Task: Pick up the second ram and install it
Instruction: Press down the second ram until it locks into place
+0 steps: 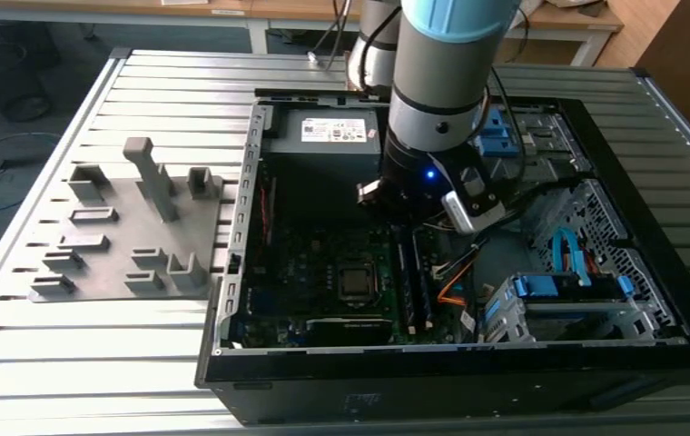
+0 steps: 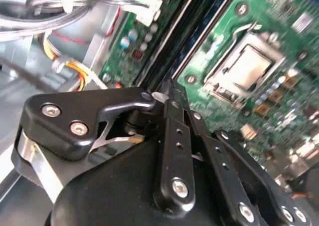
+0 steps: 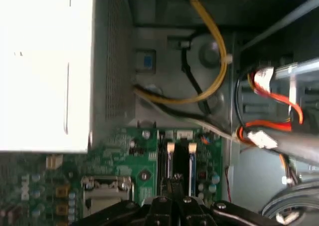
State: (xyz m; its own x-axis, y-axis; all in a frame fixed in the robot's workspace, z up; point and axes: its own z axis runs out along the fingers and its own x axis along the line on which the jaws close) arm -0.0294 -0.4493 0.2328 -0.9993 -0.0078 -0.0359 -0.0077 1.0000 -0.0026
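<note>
Nearest in the exterior view, the open computer case (image 1: 230, 300) lies on the slatted table (image 1: 103, 363), exposing the motherboard (image 1: 309, 263) and its processor socket (image 1: 354, 283). The grey fixture plate (image 1: 127, 241) lies to the exterior view's left. Over the board, the gripper (image 2: 169, 89) has its fingers (image 2: 172, 136) drawn together, tips just above the dark memory slots (image 3: 180, 158). The second ram cannot be told apart from those slots, nor whether it is pinched between the fingers. Farther back sit the power supply (image 1: 320, 136) and a wooden bench (image 1: 139, 14).
</note>
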